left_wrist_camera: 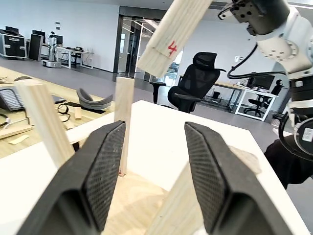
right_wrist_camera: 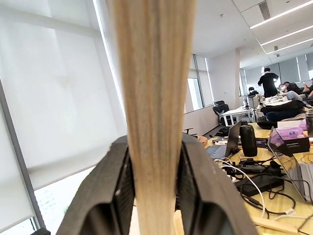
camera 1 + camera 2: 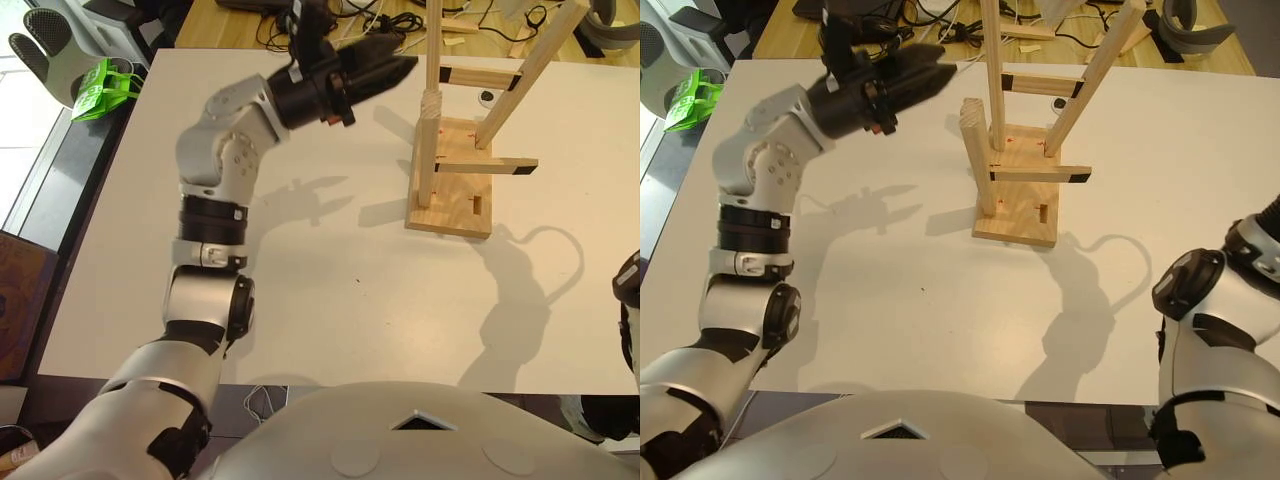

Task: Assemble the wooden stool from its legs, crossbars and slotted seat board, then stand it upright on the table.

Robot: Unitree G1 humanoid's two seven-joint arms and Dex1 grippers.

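Toward the table's (image 3: 330,300) far edge: seat board (image 3: 452,195) flat, legs (image 3: 430,110) upright, open surface nearward. Left gripper (image 3: 400,58) hovers beside it, fingers apart; right wrist view shows right gripper (image 2: 154,147) clamping a leg (image 2: 151,73).

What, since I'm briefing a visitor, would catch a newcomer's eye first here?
A half-built stool sits upside down on the table's far right, seat board flat, legs pointing up. The left pincer hangs open beside it; the right pincer is clamped on the tilted leg.
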